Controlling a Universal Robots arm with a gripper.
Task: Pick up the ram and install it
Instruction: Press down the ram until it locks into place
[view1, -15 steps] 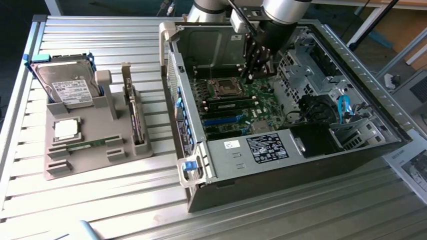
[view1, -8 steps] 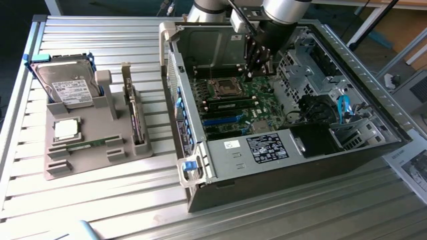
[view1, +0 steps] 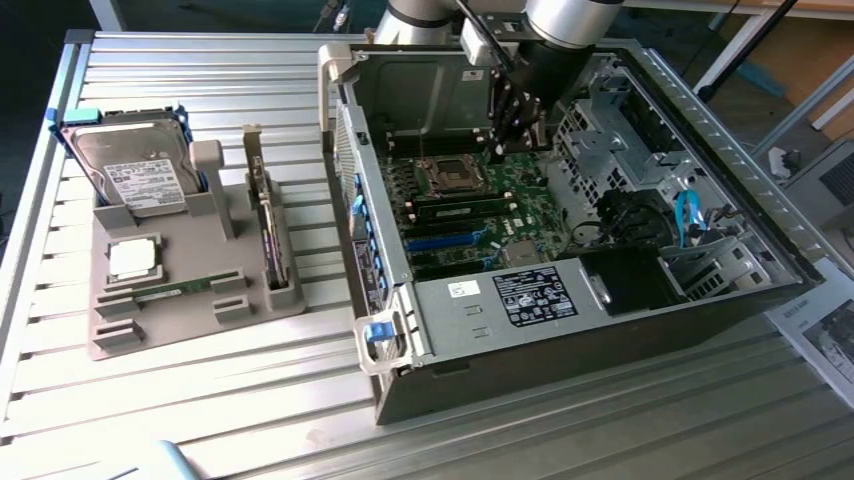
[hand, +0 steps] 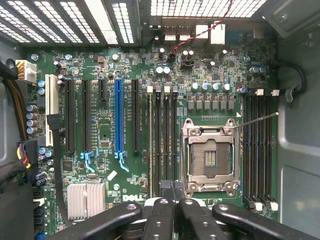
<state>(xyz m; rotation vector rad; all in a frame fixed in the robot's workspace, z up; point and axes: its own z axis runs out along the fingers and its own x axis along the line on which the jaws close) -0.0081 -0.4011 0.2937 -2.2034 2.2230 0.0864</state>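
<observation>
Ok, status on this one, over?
Gripper shut over the memory slots beside the processor socket. One ram on the grey tray outside the case. Nothing lying across the slots.

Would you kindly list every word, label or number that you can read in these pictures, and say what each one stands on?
"DELL": white letters on the green motherboard, beside the silver heatsink.
Label on the hard drive: too small to read.
Black sticker and white sticker beside it: too small to read.
Printed sheet at the exterior view's right: blurred, unreadable.
</observation>
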